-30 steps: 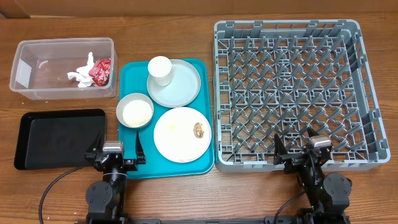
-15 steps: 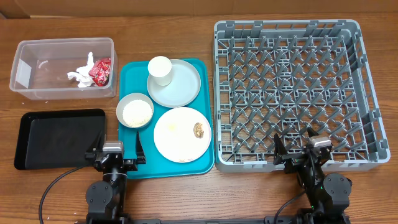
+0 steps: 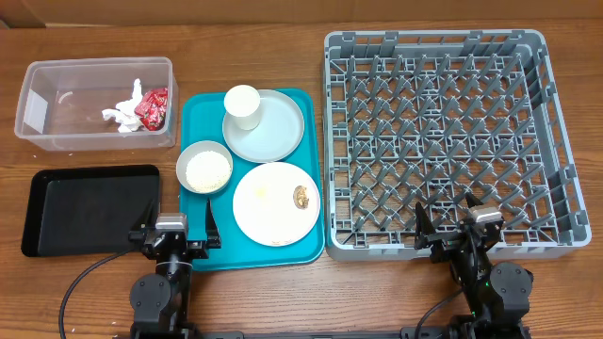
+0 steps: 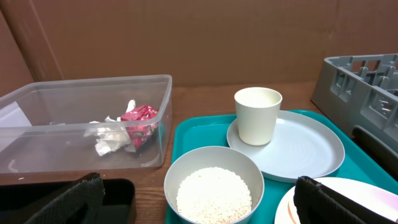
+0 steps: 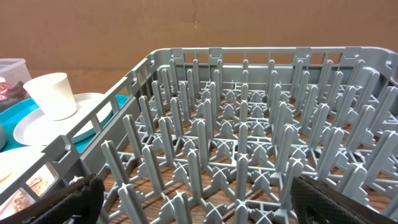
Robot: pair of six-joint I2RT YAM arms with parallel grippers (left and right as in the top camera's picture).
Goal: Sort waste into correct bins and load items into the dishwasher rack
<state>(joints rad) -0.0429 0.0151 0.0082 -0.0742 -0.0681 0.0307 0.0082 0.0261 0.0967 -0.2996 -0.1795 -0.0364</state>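
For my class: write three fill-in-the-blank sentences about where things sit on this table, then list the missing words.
The ____ stands on the grey plate.
The rice-like grains fill the small grey ____.
The brown food scrap lies on the pale ____.
Missing words: cup, bowl, plate.

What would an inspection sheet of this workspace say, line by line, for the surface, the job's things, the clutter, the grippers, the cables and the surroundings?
Surface: wooden table; no spill seen.
Job's things: rack empty; on the teal tray, a cup standing on the grey plate, a bowl of rice, a white plate with a brown scrap; black tray empty.
Clutter: tissue and red wrapper in the clear tub.
Grippers: left gripper and right gripper open, holding nothing, at the near edge.
Cables: a black cable at the left arm, another at the right.
Surroundings: cardboard wall behind the table.
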